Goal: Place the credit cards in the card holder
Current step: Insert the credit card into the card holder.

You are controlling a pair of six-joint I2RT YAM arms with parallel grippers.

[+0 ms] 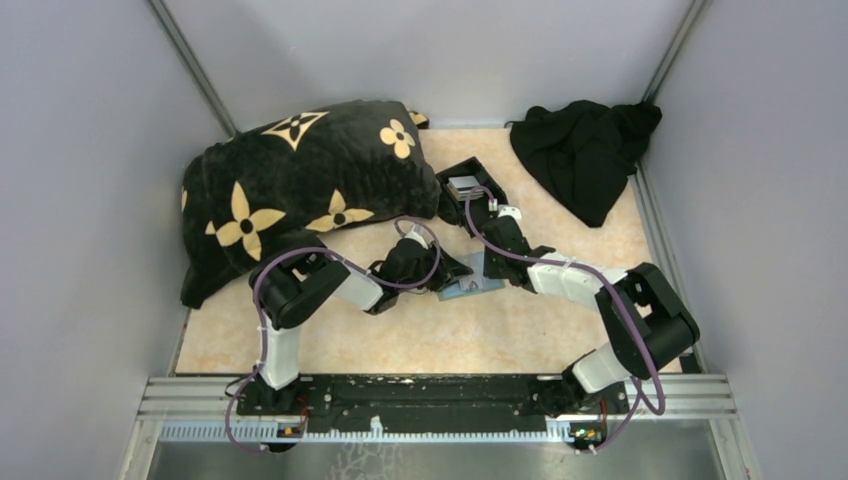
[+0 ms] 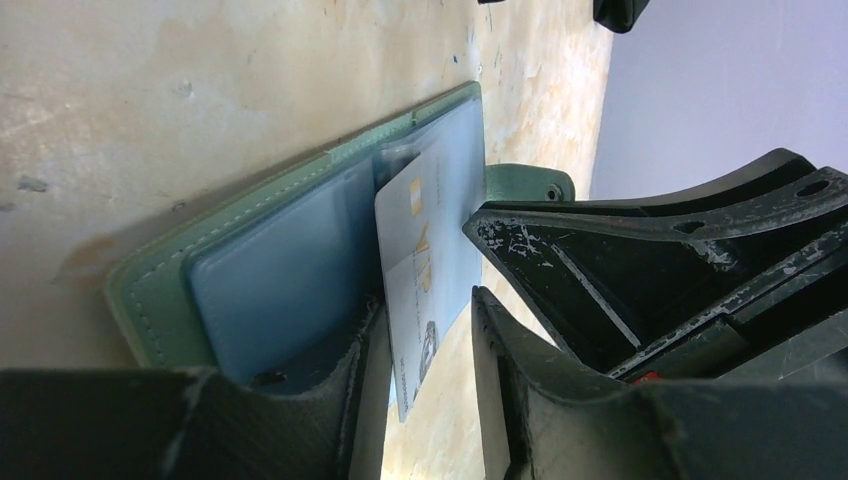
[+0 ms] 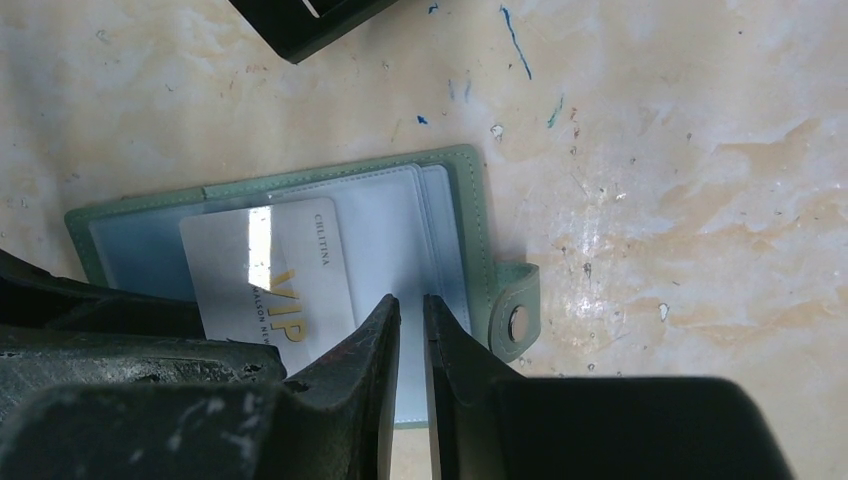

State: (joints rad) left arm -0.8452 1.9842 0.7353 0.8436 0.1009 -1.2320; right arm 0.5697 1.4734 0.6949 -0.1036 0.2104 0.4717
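Left wrist view: left gripper [image 2: 425, 305], parted, flanks a half-inserted credit card [image 2: 410, 230]; unheld, it may slip from the card holder [image 2: 160, 290].

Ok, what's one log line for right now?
credit card: partly in card holder pocket | left gripper: jaws open around card | right gripper: jaws pinching holder's clear sleeve

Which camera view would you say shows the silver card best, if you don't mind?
Right wrist: the card lies face-on, print readable, over the card holder. Left wrist shows it steeply slanted; the top view barely shows it.
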